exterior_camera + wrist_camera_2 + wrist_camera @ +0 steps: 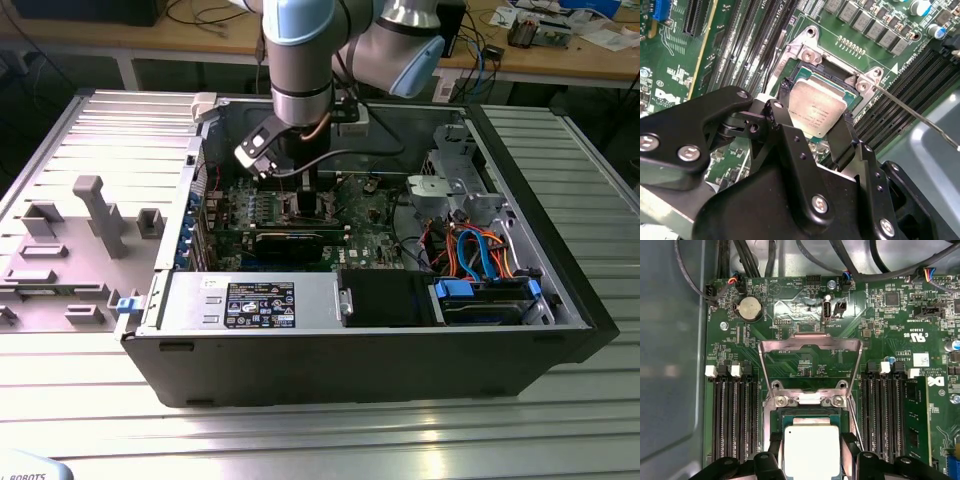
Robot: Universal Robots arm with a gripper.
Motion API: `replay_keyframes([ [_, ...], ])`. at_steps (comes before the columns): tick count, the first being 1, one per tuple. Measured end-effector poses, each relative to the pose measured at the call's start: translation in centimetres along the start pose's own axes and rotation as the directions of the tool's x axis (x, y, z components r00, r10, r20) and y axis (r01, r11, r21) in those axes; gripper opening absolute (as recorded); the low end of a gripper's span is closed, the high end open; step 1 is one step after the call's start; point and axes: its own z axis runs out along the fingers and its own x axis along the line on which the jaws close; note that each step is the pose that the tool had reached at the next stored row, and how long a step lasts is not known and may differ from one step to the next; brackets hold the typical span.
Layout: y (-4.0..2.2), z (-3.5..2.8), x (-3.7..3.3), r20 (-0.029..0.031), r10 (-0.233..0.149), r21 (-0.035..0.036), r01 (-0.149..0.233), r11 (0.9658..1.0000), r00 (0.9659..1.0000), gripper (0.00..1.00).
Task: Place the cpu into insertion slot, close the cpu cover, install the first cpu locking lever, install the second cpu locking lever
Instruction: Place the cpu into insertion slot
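Workbenches with cables at the back, and up front a slatted metal table (300,440) with an open PC case (400,370) lying on its side. The arm reaches straight down into the case, gripper (300,185) over the green board (385,228).

Gripper state: fingers (842,132) narrowed onto two opposite edges of the cpu (817,107), so it looks clamped. Both wrist views show black fingers flanking the silver lid, with no gap visible on either side.

Cpu location: between the fingers, directly over the slot (805,415). In the first wrist view the cpu (812,450) overlaps the slot's dark centre and its edges look roughly parallel to the rim. In the second wrist view it looks slightly skewed to the slot (826,76). Cannot tell whether it is seated or hanging just above.

Key relation: the slot lies straight below the gripper along its approach line, with no sideways offset showing.

Cover (812,343) is flipped back open past the slot's hinge side, window clear of the cpu. A thin lever (920,117) sticks out free beside the slot, unlatched. Memory slots (735,415) run on both sides of the slot.

Judged progress: cpu at the slot, cover and levers not done.
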Motion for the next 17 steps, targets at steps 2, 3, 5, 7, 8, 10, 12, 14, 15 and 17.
replay_keyframes([
  [2,-0.01,0.11,0.00,0.0000,0.000,0.0000,0.000,1.0000,1.0000,0.54],
  [3,-0.01,0.14,-0.01,0.0001,0.001,0.0001,-0.001,1.0000,1.0000,0.54],
  [5,-0.02,0.23,-0.01,0.0002,0.001,0.0000,-0.001,1.0000,1.0000,0.54],
  [7,-0.01,0.29,-0.01,0.0003,0.002,0.0000,-0.002,1.0000,1.0000,0.54],
  [8,-0.01,0.32,-0.01,0.0005,0.002,0.0002,-0.002,1.0000,1.0000,0.54],
  [10,-0.01,0.35,-0.02,0.0007,0.002,0.0003,-0.002,1.0000,1.0000,0.54],
  [12,0.00,0.38,-0.01,0.0007,0.003,0.0001,-0.003,1.0000,1.0000,0.54],
  [14,0.00,0.39,-0.01,0.0008,0.003,0.0000,-0.003,1.0000,1.0000,0.54],
  [15,0.00,0.39,-0.01,0.0008,0.003,0.0000,-0.003,1.0000,1.0000,0.54],
  [17,0.00,0.39,-0.01,0.0008,0.003,0.0000,-0.003,1.0000,1.0000,0.54],
])
